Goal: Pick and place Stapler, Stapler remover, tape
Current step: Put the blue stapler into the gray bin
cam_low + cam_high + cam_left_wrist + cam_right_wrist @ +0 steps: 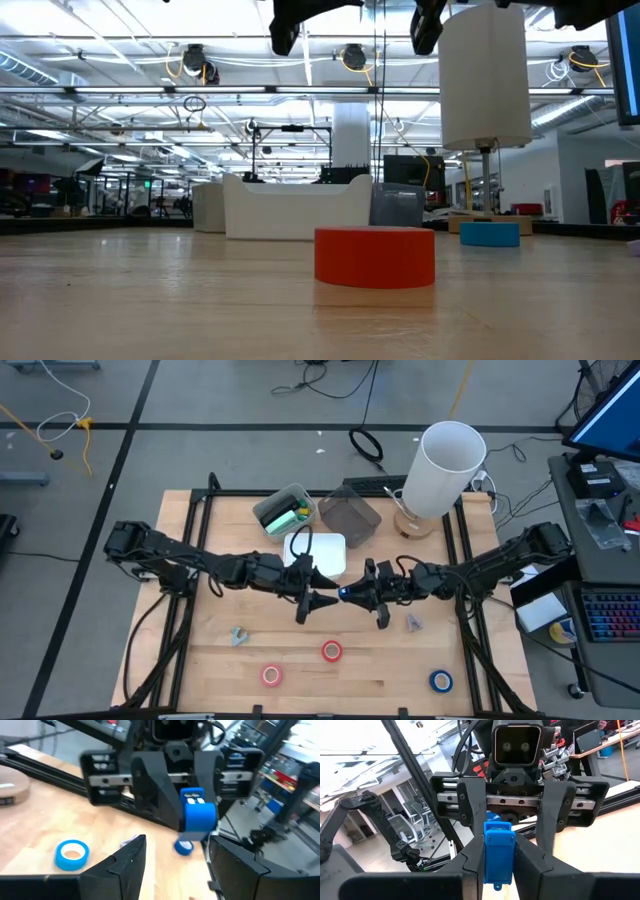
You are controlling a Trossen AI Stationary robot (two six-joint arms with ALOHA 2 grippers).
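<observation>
A handover is in hand above the table's middle: the right gripper clamps the blue stapler, facing the spread-fingered left gripper (tape rolls lie below), which must next close on it.

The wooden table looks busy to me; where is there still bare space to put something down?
Bare wood lies at the table's front left, before the grey stapler remover and left of the pink tape, and between the red tape and blue tape. The back is crowded: white tray, bins, big white cylinder.
</observation>
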